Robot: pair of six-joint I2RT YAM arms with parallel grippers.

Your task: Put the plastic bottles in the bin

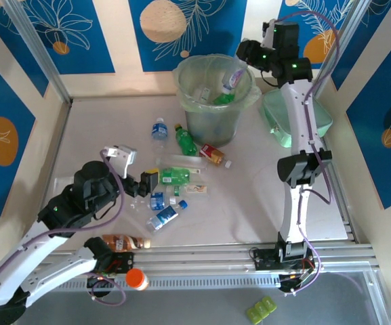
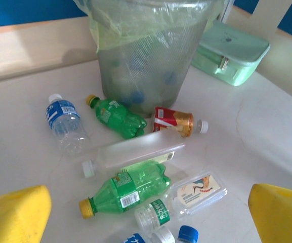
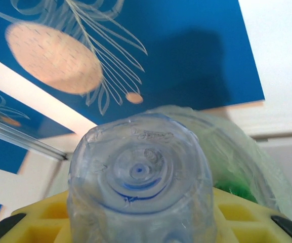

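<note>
Right pincer (image 1: 244,66) clamped on clear bottle (image 1: 233,80), just above the bin (image 1: 209,120)

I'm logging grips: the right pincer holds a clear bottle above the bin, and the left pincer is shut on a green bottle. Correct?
The left pincer is open and empty; the left wrist view shows the nearest green bottle lying free on the table. The right pincer does hold a clear bottle above the bin.
</note>
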